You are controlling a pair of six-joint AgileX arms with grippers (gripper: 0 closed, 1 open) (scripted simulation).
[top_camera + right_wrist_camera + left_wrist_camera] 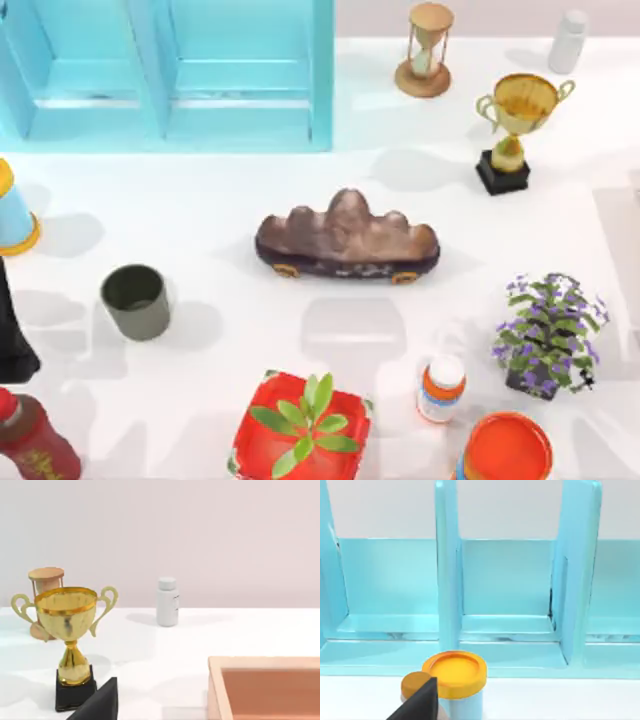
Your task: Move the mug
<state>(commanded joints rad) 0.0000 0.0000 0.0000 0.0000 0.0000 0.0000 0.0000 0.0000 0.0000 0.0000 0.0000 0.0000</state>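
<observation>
The mug (pixel 135 300) is a small olive-grey cup with a dark hollow. It stands upright on the white table at the left, with nothing touching it. My left arm (pixel 12 335) is a dark shape at the table's left edge, just left of the mug. A dark part of my left gripper (pixel 420 702) sits in front of a blue cup with an orange rim (pixel 456 680). A dark part of my right gripper (pixel 100 702) shows beside a gold trophy (pixel 70 630).
A blue shelf unit (pixel 170 70) fills the back left. A brown rock ornament (pixel 345 240) lies mid-table. An hourglass (pixel 428 50), white bottle (pixel 568 42) and purple flowers (pixel 548 335) stand at the right. A red planter (pixel 303 430) and orange-topped container (pixel 507 450) line the front.
</observation>
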